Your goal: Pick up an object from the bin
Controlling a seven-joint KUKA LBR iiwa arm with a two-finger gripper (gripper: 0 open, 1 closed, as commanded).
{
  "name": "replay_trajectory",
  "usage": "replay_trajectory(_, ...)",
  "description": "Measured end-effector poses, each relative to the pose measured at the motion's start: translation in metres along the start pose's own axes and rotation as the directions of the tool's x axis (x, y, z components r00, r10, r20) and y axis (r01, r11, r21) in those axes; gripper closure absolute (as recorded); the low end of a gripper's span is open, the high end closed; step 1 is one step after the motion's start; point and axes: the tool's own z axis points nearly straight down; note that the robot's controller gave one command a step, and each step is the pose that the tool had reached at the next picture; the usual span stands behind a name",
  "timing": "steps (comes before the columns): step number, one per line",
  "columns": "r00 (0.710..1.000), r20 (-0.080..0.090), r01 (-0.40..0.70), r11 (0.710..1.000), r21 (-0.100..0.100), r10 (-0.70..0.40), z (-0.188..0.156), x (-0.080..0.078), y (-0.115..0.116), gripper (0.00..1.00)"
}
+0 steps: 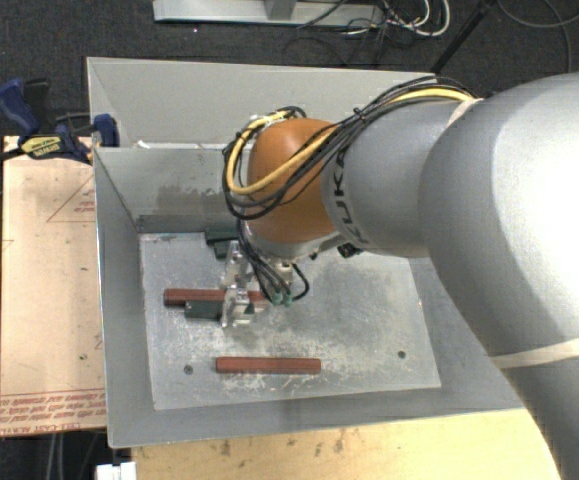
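Note:
My gripper [237, 306] hangs low over the left half of the bin floor, under the orange wrist cover. It is right at the right end of a reddish-brown bar [197, 296] that lies crosswise there, with a dark block [201, 311] just in front of the bar. The gripper hides where bar and block end. Whether it touches them I cannot tell. A second reddish-brown bar [269, 365] lies flat near the front of the bin, apart from the gripper.
A dark greenish piece [220, 236] lies by the back wall, just behind the gripper. The big grey arm covers the right side of the bin. Bare scuffed floor shows between the two bars and to the right of the gripper.

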Motion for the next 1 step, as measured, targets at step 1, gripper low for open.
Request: replay_trajectory(1, 1.0, -0.004, 0.0, 1.0, 0.001, 0.0, -0.0071, 0.0018, -0.0004, 1.0)
